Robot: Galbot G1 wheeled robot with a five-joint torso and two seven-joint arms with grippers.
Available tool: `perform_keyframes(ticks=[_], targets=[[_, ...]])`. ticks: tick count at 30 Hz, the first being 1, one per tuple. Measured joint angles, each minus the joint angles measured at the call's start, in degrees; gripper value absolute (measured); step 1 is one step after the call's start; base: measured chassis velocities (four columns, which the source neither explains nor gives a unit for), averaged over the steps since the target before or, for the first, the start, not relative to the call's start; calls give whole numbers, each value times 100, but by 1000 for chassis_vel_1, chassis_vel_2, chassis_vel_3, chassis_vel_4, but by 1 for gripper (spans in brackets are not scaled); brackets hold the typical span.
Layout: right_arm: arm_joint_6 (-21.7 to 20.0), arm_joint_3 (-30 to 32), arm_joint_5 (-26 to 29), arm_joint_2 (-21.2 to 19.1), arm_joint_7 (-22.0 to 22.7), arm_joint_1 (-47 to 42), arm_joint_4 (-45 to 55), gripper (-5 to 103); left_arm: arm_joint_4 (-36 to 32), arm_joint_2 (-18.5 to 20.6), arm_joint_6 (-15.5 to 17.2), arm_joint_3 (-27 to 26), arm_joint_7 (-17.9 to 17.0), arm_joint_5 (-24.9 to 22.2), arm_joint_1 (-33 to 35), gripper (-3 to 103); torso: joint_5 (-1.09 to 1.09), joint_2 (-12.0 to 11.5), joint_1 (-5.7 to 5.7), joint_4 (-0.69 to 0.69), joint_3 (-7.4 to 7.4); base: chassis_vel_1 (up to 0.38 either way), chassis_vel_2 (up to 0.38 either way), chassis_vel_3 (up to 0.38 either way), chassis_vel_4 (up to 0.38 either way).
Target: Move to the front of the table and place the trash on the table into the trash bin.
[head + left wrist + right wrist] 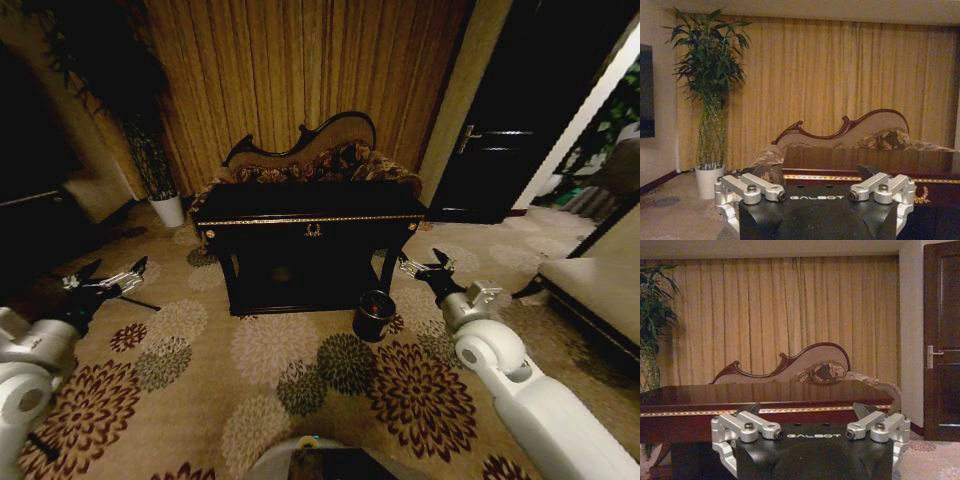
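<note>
The black table (310, 215) with gold trim stands ahead in the middle of the room, across a stretch of carpet. Its glossy top (865, 161) (765, 391) lies at about wrist height in both wrist views. The trash is out of view; nothing can be made out on the dark top. The small round trash bin (374, 315) sits on the carpet by the table's front right leg. My left gripper (113, 268) (815, 172) hangs open and empty at the left. My right gripper (422, 262) (807, 409) is open and empty just right of the bin.
A carved-back sofa (320, 160) stands behind the table against the curtains. A plant in a white pot (167, 210) (707, 180) is at the back left. A dark door (500, 130) (942, 340) is at the back right. Upholstered furniture (600, 280) lines the right side.
</note>
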Motion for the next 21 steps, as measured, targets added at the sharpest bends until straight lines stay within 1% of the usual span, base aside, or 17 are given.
perform_keyframes(ticks=[4,7,9,13,15,16,18,21], targets=[[15,2,-6,2,0,-16,6,100,-1,2,-14,-2,4,2,8,100,1,0,0,0,-1,227,-201,-225,195],[24,4,-10,2,-3,-23,11,100,-1,2,-18,-7,5,4,12,100,-3,0,0,2,0,220,-226,-190,214],[27,9,-12,2,-3,-25,8,100,-8,-6,-22,-7,13,7,17,100,1,0,-1,0,-1,179,-162,-200,166],[30,18,-13,-2,-3,-30,-3,100,-24,-30,-25,0,17,18,27,100,1,0,0,-2,0,175,-184,-199,179],[31,19,-13,-4,-3,-31,-4,100,-26,-35,-27,0,18,22,32,100,1,0,0,-2,0,160,-195,-124,209],[32,21,-13,-6,-4,-31,-7,100,-26,-43,-32,1,18,38,41,100,0,0,0,2,0,151,-195,-114,217],[33,21,-14,-6,-6,-31,-17,100,-26,-48,-37,0,18,48,45,100,-2,0,0,4,0,176,-189,-145,209],[34,20,-17,-4,-7,-29,-28,100,-33,-52,-37,-7,19,49,59,100,1,-1,1,1,1,231,-199,-197,196]])
